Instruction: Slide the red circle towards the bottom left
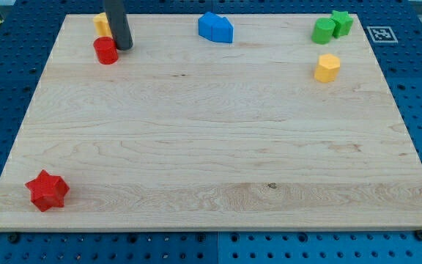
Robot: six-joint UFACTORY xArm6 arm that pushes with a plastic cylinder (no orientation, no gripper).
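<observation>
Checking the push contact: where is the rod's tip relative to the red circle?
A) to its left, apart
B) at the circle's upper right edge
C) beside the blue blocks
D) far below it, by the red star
B: my tip stands against the upper right edge of the red circle.
</observation>
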